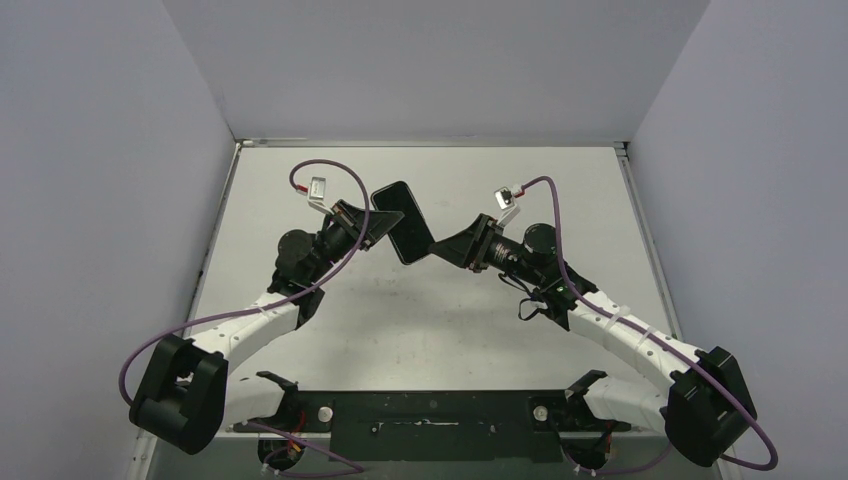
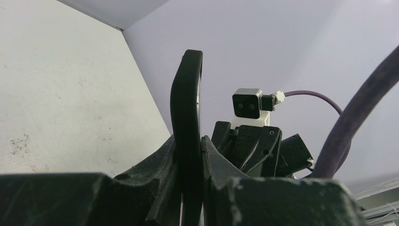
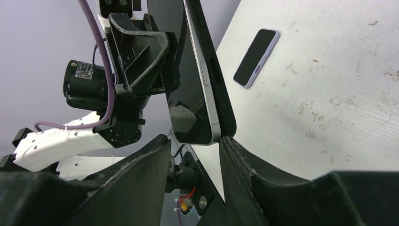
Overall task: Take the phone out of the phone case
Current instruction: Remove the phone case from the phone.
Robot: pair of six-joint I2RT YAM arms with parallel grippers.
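A black phone (image 1: 403, 222) with its black case is held screen-up above the table's middle. My left gripper (image 1: 378, 225) is shut on it from the left; in the left wrist view the case's edge (image 2: 187, 103) stands clamped in that gripper (image 2: 190, 155). My right gripper (image 1: 445, 248) is open at the phone's lower end. In the right wrist view the phone (image 3: 188, 94) shows a silver side, with the case (image 3: 221, 103) behind it. Its bottom corner sits at the mouth of the right gripper (image 3: 195, 141). One finger (image 3: 244, 165) touches the case's edge.
A second phone (image 3: 256, 57) with a pale lilac rim lies screen-up on the white table (image 3: 329, 94); it does not show in the top view. Grey walls (image 1: 430, 60) close in the table on three sides. Purple cables (image 1: 330, 170) loop over both wrists.
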